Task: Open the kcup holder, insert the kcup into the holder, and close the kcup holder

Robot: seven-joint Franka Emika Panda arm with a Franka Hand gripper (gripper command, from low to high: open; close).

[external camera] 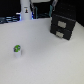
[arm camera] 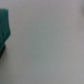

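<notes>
- The arm's pose is hard to read; whether the jaws are released or clenched cannot be told.
- The kcup holder (external camera: pixel 64 24) stands closed, its 2 light front plates visible, no writing legible.
- The kcup (external camera: pixel 17 49) sits on the counter (external camera: pixel 50 57), well apart from the kcup holder.

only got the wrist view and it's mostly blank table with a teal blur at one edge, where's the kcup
Observer: The kcup stands upright on the white table, green top up, toward the exterior view's left.
Operator: and the holder, anywhere near it
Observer: No, the kcup holder sits well apart from it, further back on the exterior view's right.
Operator: is it open
Observer: It looks shut: no drawer sticks out of its front, as far as the blurry picture shows.
</notes>
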